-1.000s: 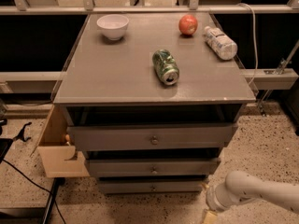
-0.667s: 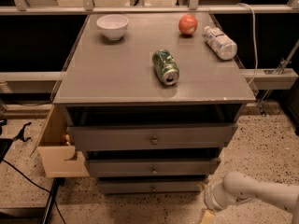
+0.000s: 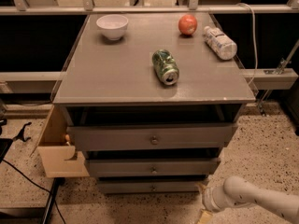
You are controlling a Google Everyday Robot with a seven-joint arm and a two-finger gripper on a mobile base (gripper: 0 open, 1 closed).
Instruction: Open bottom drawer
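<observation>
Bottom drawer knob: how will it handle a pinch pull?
The knob is small, round, metallic: likely rigid but slippery. The bottom drawer front is thin, so probably a light pull. The gripper sits low, right of the drawer, off the knob.

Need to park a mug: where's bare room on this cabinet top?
Front-left, between bowl, can and front edge, is widest; front-right, in front of the bottle, is smaller. Back right is crowded by apple and bottle. The tool sits low beside the bottom drawer.
</observation>
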